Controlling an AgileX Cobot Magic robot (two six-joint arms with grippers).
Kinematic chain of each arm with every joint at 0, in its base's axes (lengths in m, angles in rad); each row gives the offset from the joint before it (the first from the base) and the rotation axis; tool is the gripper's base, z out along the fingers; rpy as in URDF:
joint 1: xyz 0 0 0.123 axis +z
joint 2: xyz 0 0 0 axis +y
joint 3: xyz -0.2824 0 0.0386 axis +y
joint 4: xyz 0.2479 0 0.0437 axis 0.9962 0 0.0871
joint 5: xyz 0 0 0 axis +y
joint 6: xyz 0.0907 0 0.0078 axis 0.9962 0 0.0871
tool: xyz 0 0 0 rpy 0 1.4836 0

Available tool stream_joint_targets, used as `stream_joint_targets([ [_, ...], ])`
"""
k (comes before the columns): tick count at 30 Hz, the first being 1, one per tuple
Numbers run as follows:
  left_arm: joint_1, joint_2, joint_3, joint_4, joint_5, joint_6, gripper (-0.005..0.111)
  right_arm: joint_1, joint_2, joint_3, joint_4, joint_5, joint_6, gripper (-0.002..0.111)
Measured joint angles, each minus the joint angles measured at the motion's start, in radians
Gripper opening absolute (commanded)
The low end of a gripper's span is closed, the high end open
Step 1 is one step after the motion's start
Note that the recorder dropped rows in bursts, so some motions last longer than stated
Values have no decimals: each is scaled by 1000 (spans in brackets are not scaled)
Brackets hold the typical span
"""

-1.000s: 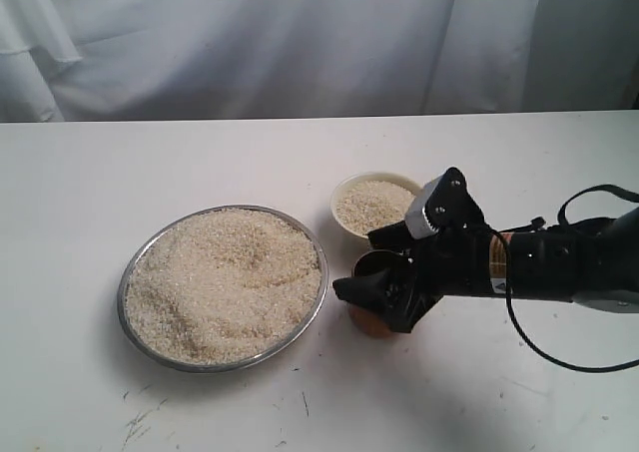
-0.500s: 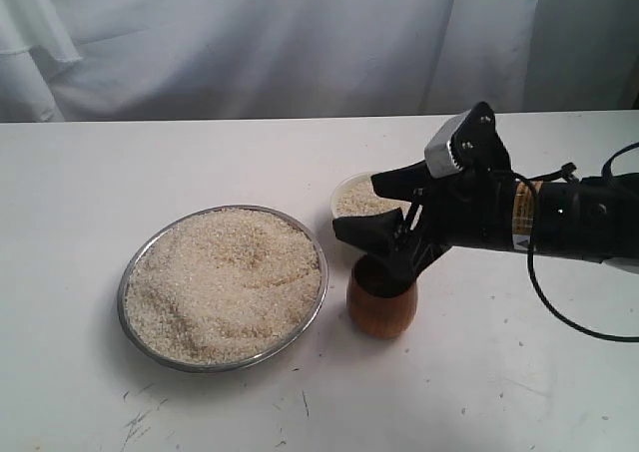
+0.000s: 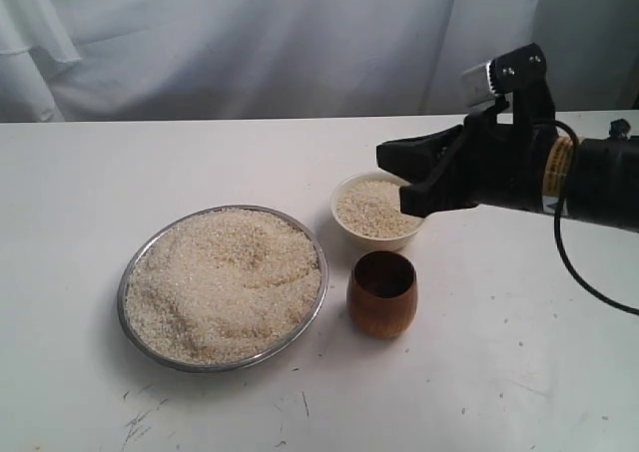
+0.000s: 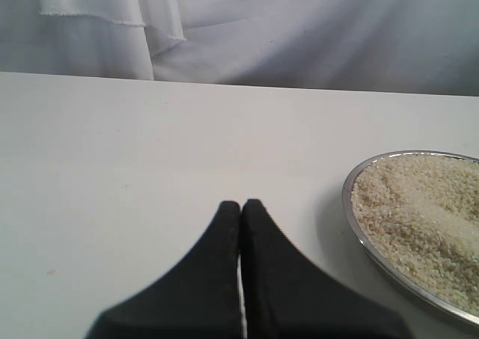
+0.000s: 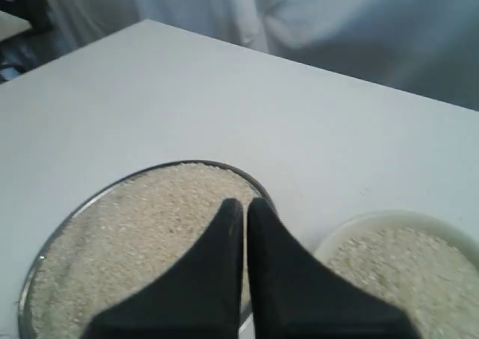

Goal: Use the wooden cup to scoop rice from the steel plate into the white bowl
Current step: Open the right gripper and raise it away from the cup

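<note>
The steel plate (image 3: 135, 262) holds a heap of rice (image 3: 225, 282) left of centre. Behind the cup, the white bowl (image 3: 411, 234) is also filled with rice. The wooden cup (image 3: 381, 294) stands upright on the table, free of any grip and right of the plate. My right gripper (image 3: 392, 176) hovers above the bowl, shut on nothing. In the right wrist view its shut tips (image 5: 243, 202) hang over the plate's rim (image 5: 96, 194), with the bowl (image 5: 361, 222) beside them. My left gripper (image 4: 241, 203) is shut and empty, high over bare table beside the plate (image 4: 358, 230).
A white tabletop (image 3: 150, 163) runs back to a white draped curtain (image 3: 250, 43). The right arm's black body and cable (image 3: 589, 183) reach in from the right edge, above the table.
My right gripper let go of the wooden cup, rose, drew back to the right and closed its jaws. The cup now stands alone on the table.
</note>
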Motion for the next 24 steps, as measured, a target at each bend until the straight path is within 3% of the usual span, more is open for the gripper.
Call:
stream_joint_targets([
  [7, 0, 0, 0, 0, 0, 0, 0, 25, -103, 0, -21, 119, 41, 0],
  [14, 0, 0, 0, 0, 0, 0, 0, 80, -247, 0, -177, 173, 241, 0],
  [20, 0, 0, 0, 0, 0, 0, 0, 82, -323, 0, -362, 137, 504, 0],
  [24, 0, 0, 0, 0, 0, 0, 0, 82, -343, 0, -392, 78, 561, 0],
])
